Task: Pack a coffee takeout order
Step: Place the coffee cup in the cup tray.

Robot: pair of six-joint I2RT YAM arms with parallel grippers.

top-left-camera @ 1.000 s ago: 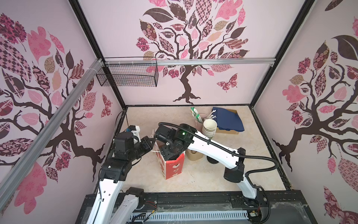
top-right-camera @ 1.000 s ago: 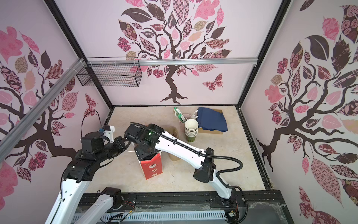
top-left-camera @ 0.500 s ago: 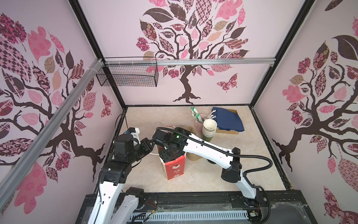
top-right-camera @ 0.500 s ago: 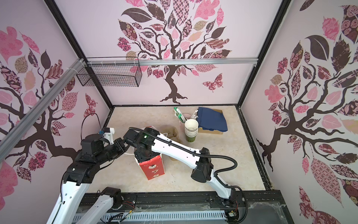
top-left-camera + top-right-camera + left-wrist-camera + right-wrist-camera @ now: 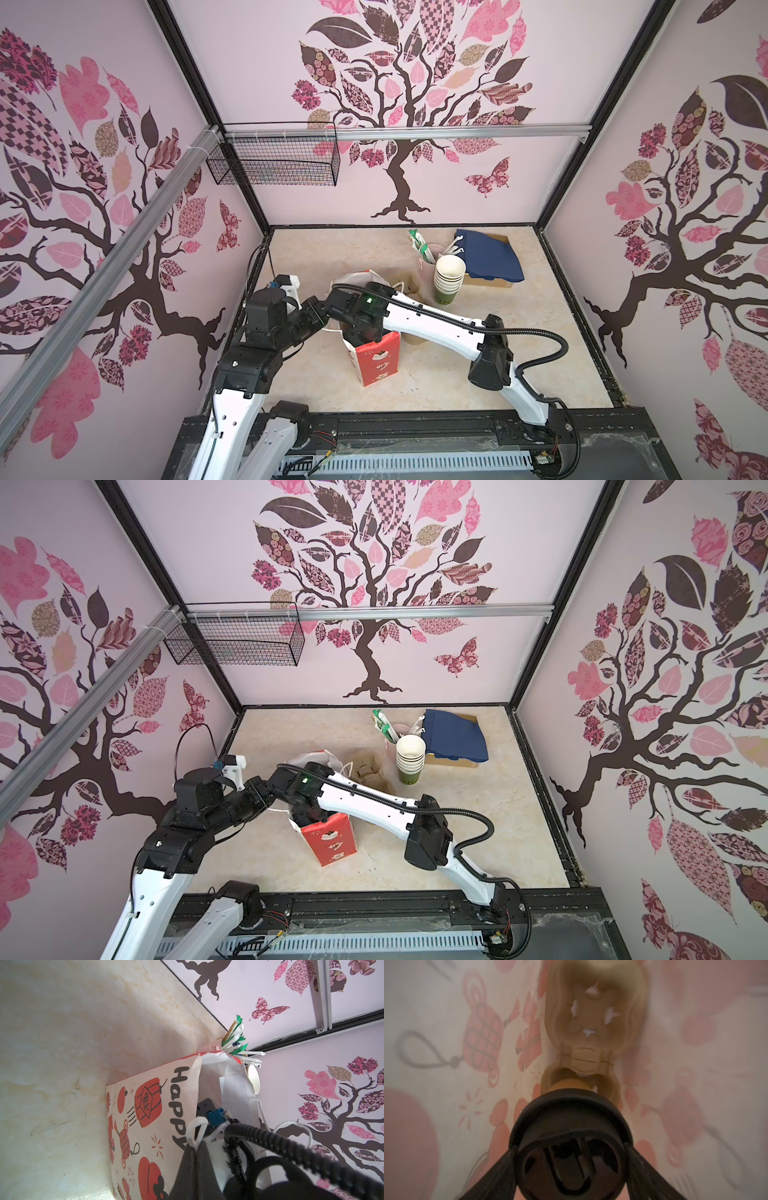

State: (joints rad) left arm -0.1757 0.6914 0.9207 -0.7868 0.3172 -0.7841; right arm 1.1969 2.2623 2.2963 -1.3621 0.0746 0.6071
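Observation:
A red-and-white printed paper bag (image 5: 376,361) (image 5: 332,841) stands open near the table's front middle. My left gripper (image 5: 194,1145) is shut on its white handle loop (image 5: 196,1130) and holds that side up. My right gripper (image 5: 570,1147) reaches down inside the bag, shut on the paper cup by its round black lid (image 5: 571,1118). Below it, a tan moulded-pulp carrier (image 5: 593,1012) lies on the bag's bottom. The cup's base is at the carrier's nearer well; I cannot tell whether it is seated. The navy napkin (image 5: 490,255) lies on a cardboard box at the back right.
A stack of lidless cups (image 5: 449,274) and a pink cup of wrapped straws (image 5: 428,257) stand behind the bag, with another tan pulp piece (image 5: 368,766) beside them. A wire basket (image 5: 274,162) hangs on the back-left wall. The right arm spans the table's middle.
My right wrist has moved straight down into the bag with the cup. My left gripper has kept its hold on the handle, and the bag has barely shifted.

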